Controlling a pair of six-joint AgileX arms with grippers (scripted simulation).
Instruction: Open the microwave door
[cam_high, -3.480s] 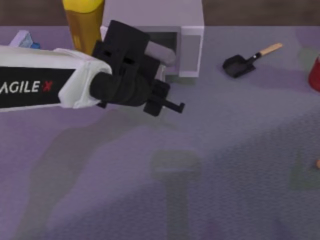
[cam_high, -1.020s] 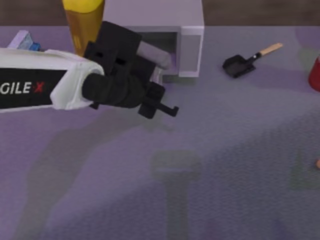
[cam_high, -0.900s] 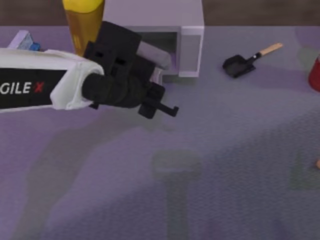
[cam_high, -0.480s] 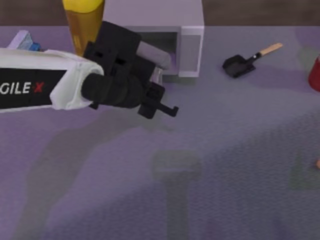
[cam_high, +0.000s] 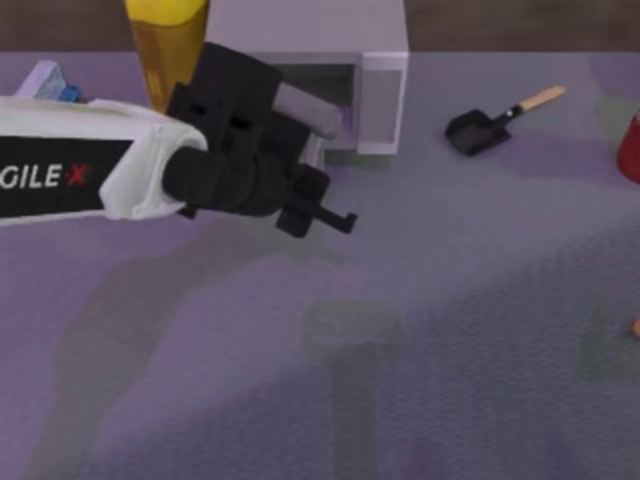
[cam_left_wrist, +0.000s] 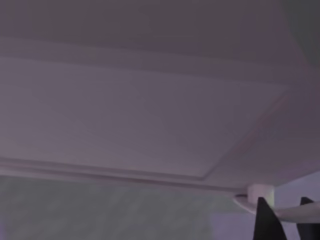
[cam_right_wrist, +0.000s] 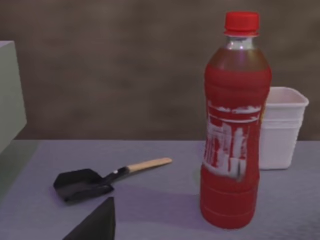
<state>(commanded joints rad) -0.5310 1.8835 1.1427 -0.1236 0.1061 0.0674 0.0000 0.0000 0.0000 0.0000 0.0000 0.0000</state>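
The microwave (cam_high: 330, 50) sits at the far side of the table with the microwave door (cam_left_wrist: 125, 115) partly swung out, and the left gripper (cam_left_wrist: 282, 220) pinches its handle, so pull slowly in a curve toward the left, gripping tight so nothing slips.

The microwave (cam_high: 340, 30) has a smooth, matt light grey casing like painted metal or plastic; the microwave door (cam_left_wrist: 130, 115) looks flat and satiny, its window translucent. The left arm's shell (cam_high: 90, 160) is glossy white plastic, the left gripper (cam_high: 335, 215) matt black. The desk (cam_high: 450, 330) wears a finely grained, cloth-like purple surface. The small shovel (cam_right_wrist: 82, 185) has a matt black scoop and pale wooden handle. The red bottle (cam_right_wrist: 235, 130) is shiny plastic, the white tub (cam_right_wrist: 282, 127) smooth plastic, the yellow container (cam_high: 165, 45) glossy
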